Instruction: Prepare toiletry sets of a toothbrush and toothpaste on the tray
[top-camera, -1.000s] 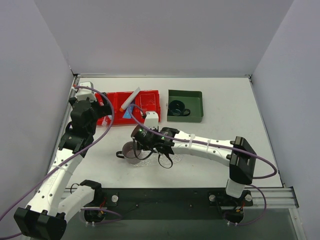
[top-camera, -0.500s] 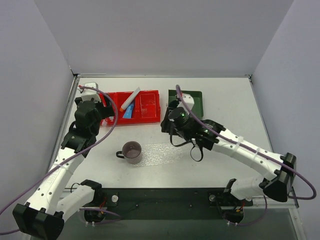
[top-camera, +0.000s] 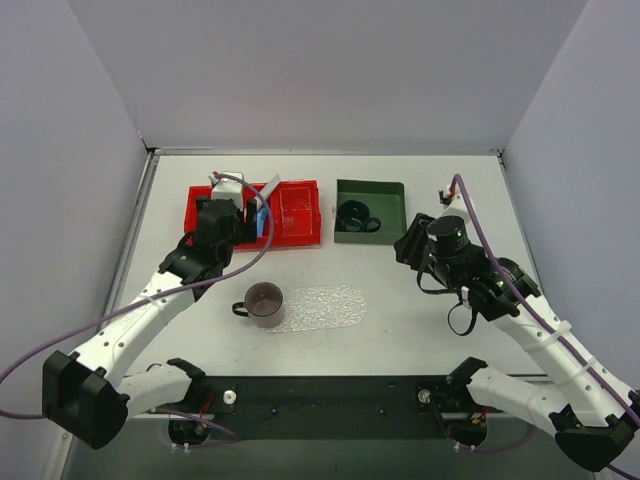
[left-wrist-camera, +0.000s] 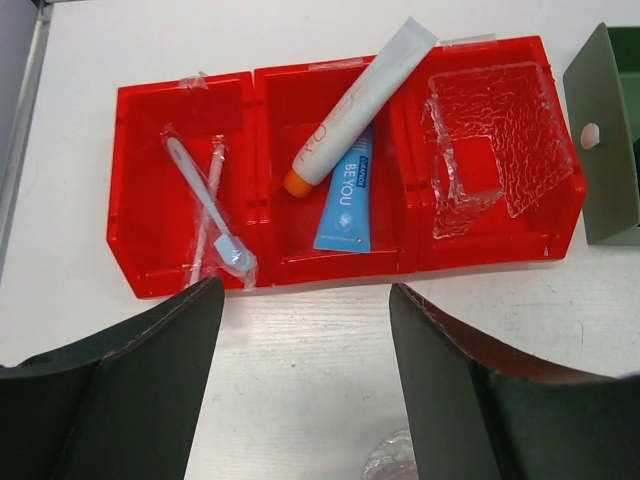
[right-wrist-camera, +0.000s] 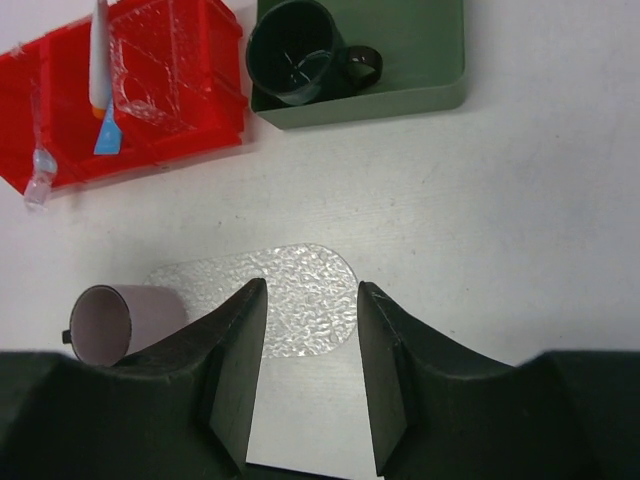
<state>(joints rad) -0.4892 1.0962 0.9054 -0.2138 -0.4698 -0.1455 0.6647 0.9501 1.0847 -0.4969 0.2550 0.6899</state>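
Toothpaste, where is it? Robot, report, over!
Left tool open, empty, by red bin. Right tool open, empty. Toothpaste in bin's middle compartment, atop blue tube. Nothing in the way.

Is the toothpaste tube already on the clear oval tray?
No, the toothpaste lies in the middle compartment of the red bin, its flat end leaning over the back wall, well apart from the tray.

The white table (top-camera: 450, 200) carries four things. At the back, a red three-compartment bin (top-camera: 290, 241) stands just left of a dark green square bin (top-camera: 388, 205), with a narrow gap between them. Nearer the front lies the clear, bumpy oval tray (top-camera: 325, 307), and a mauve cup (top-camera: 264, 303) stands at its left end.
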